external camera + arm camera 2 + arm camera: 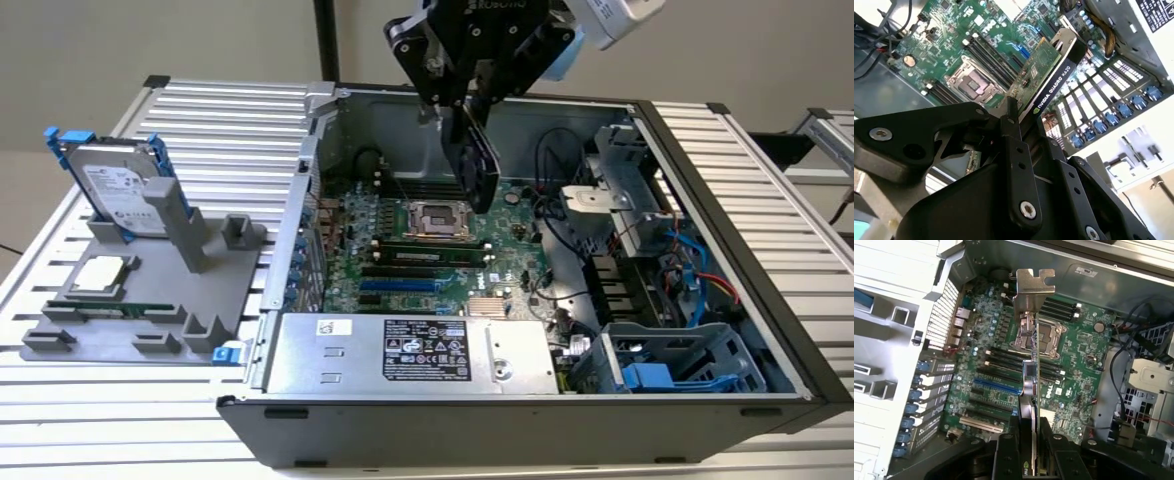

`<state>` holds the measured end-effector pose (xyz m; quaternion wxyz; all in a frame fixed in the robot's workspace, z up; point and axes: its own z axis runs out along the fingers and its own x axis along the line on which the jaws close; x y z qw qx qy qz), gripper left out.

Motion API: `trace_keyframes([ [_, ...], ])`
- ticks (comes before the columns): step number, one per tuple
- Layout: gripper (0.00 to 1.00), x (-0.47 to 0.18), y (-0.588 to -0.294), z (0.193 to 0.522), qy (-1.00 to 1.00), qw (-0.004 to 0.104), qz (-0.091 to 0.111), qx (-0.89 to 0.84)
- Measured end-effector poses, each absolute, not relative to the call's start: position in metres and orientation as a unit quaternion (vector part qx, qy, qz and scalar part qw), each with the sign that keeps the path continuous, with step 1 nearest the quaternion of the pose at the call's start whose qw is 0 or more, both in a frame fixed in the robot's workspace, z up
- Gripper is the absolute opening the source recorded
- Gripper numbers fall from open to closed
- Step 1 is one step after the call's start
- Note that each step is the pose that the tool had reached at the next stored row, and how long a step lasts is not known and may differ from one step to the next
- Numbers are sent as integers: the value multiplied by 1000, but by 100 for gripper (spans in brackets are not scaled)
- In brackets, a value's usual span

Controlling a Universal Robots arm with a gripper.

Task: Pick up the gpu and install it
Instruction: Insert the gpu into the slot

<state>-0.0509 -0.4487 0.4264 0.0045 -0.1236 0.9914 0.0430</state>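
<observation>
The gpu [475,165] hangs edge-down above the open computer case [694,180], over the green motherboard [427,250], with my gripper [467,105] shut on its upper edge. In the second wrist view the gpu [1046,75] shows its green board and black shroud, running from my black fingers [1011,140] out past the processor socket [971,82]. In the first wrist view the gpu [1030,385] appears edge-on with its silver bracket [1032,287] at the far end, held in the gripper [1031,452] above the blue slot [996,386] and the black slots.
A grey fixture [147,300] at the exterior view's left carries a hard drive with blue rails [120,190], a processor chip [100,275] and a memory stick [114,308]. Inside the case sit a power supply [400,350], a drive cage [667,370] and loose cables [561,230].
</observation>
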Motion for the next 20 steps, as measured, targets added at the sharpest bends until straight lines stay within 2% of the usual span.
trace_keyframes([
  [20,0,-51,-449,426,974,0,43,-222],
])
